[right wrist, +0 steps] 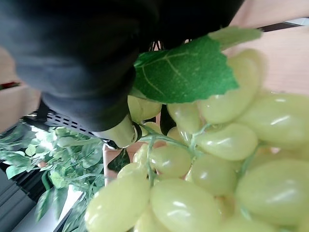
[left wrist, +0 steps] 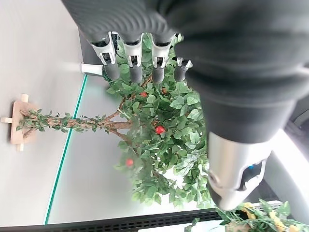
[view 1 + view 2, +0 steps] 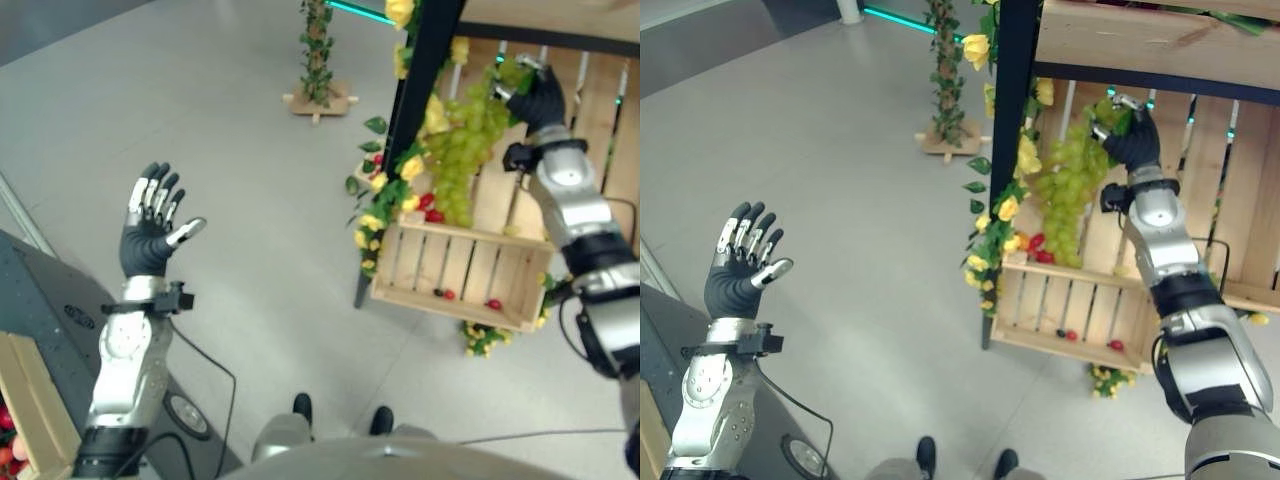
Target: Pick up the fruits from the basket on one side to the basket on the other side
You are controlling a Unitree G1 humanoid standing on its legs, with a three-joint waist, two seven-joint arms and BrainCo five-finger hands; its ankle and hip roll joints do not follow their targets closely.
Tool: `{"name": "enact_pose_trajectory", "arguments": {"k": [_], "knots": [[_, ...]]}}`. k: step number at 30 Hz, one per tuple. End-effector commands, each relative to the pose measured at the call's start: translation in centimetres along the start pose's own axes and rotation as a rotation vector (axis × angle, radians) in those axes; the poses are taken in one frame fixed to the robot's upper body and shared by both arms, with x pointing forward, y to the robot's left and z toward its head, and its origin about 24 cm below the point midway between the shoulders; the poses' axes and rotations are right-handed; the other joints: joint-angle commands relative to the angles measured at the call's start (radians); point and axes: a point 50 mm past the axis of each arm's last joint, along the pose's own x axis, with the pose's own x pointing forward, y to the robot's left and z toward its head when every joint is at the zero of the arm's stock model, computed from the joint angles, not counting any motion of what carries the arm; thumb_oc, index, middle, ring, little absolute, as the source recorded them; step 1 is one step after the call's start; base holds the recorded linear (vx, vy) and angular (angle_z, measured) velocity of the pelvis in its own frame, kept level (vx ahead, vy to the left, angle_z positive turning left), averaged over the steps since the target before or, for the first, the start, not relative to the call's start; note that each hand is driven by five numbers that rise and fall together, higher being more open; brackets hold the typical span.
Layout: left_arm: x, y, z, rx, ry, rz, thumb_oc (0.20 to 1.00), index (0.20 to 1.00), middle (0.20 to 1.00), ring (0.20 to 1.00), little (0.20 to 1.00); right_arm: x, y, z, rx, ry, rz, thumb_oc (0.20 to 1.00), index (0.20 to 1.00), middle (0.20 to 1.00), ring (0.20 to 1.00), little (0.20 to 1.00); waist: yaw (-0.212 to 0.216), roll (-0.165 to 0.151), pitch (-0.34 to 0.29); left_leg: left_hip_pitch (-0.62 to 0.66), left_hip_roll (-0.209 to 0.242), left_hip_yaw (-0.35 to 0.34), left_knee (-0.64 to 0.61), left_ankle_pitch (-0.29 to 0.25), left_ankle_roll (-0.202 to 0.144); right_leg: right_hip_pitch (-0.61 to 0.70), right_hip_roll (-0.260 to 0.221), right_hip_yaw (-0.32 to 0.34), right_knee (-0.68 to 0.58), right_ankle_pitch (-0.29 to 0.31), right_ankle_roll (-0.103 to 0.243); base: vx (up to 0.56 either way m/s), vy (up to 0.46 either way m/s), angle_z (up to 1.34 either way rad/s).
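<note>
A bunch of green grapes (image 3: 462, 150) lies on the wooden slatted shelf at the right, above a wooden crate (image 3: 455, 265). My right hand (image 3: 540, 98) is raised to the top of the bunch, fingers curled round its stem end. Up close, the grapes (image 1: 207, 179) and a green leaf (image 1: 183, 72) lie right against the hand. Red fruits (image 3: 428, 207) lie at the crate's back left, and small red ones (image 3: 447, 294) on its floor. My left hand (image 3: 150, 235) is held up over the floor at the left, fingers (image 2: 130, 63) straight and spread, holding nothing.
A black post (image 3: 425, 70) wound with yellow flowers and leaves stands beside the crate. A small leafy tree on a wooden cross base (image 3: 318, 60) stands farther back. At the lower left is a second crate (image 3: 30, 410) beside a dark platform (image 3: 60, 300).
</note>
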Motion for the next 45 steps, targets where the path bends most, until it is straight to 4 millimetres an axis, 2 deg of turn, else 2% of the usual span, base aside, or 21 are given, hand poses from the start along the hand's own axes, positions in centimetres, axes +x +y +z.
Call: {"name": "enact_pose_trajectory", "arguments": {"k": [1,5,11,12,13,26,35,40,45], "knots": [[1.0,-0.7,2.2,0.007,-0.107,-0.078,1.0,1.0,1.0,1.0,1.0,2.9,-1.4,6.6,0.017,-0.212,-0.065,0.2,0.2,0.2,0.2,0.2,0.01,-0.034,-0.016,-0.039,0.007,-0.018,0.026,-0.005,-0.012,-0.005,-0.024,-0.043,0.049,-0.056,0.045,0.0,0.0,0.0],[1.1,-0.9,2.4,0.001,-0.109,-0.087,1.0,1.0,1.0,1.0,1.0,3.5,-1.6,7.1,0.0,-0.211,-0.077,0.2,0.2,0.2,0.2,0.2,0.011,-0.035,-0.012,-0.042,0.007,-0.02,0.027,-0.005,-0.012,-0.01,-0.025,-0.044,0.051,-0.056,0.045,0.0,0.0,0.0],[1.3,-1.1,2.5,0.0,-0.114,-0.099,1.0,1.0,1.0,1.0,1.0,3.8,-1.2,6.8,-0.015,-0.187,-0.086,0.2,0.2,0.2,0.2,0.2,0.013,-0.033,-0.004,-0.056,0.006,-0.025,0.034,-0.005,-0.01,-0.026,-0.028,-0.042,0.061,-0.056,0.044,0.0,0.0,0.01],[1.3,-1.1,2.4,0.001,-0.111,-0.095,1.0,1.0,1.0,1.0,1.0,3.8,-1.2,6.6,-0.01,-0.18,-0.085,0.627,0.627,0.627,0.627,0.627,0.013,-0.032,-0.004,-0.058,0.005,-0.027,0.034,-0.005,-0.009,-0.028,-0.028,-0.041,0.062,-0.057,0.044,0.0,0.0,0.0],[1.4,-1.1,2.4,0.001,-0.115,-0.089,1.0,1.0,1.0,1.0,1.0,3.7,-1.1,6.3,-0.002,-0.169,-0.088,1.0,1.0,1.0,1.0,1.0,0.013,-0.031,-0.002,-0.06,0.004,-0.028,0.036,-0.006,-0.008,-0.03,-0.03,-0.04,0.064,-0.057,0.044,0.0,0.0,0.0],[1.1,-0.5,2.1,0.01,-0.102,-0.056,1.0,1.0,1.0,1.0,1.0,3.0,-0.7,4.9,0.009,-0.143,-0.079,1.0,1.0,1.0,1.0,1.0,0.006,-0.028,-0.009,-0.042,0.001,-0.019,0.029,-0.013,-0.007,-0.017,-0.03,-0.033,0.055,-0.055,0.045,0.0,0.0,0.0],[1.0,-0.5,2.1,0.014,-0.104,-0.052,1.0,1.0,1.0,1.0,1.0,2.6,-1.2,4.6,0.01,-0.143,-0.097,1.0,1.0,1.0,1.0,1.0,0.004,-0.028,-0.015,-0.028,0.0,-0.021,0.02,-0.014,-0.007,0.001,-0.027,-0.038,0.042,-0.054,0.045,0.0,0.0,0.0],[1.0,-0.5,2.1,0.015,-0.102,-0.048,1.0,1.0,1.0,1.0,1.0,2.2,-1.9,4.4,0.015,-0.149,-0.121,1.0,1.0,1.0,1.0,1.0,0.002,-0.029,-0.018,-0.022,-0.001,-0.024,0.016,-0.014,-0.007,0.013,-0.026,-0.043,0.033,-0.055,0.045,0.0,0.0,0.0],[0.9,-0.3,2.0,0.021,-0.104,-0.036,1.0,1.0,1.0,1.0,1.0,1.1,-3.8,3.3,0.009,-0.122,-0.163,1.0,1.0,1.0,1.0,1.0,-0.002,-0.034,-0.023,-0.011,-0.003,-0.025,0.014,-0.018,-0.008,0.031,-0.025,-0.047,0.023,-0.055,0.047,0.0,0.002,0.02]]}}
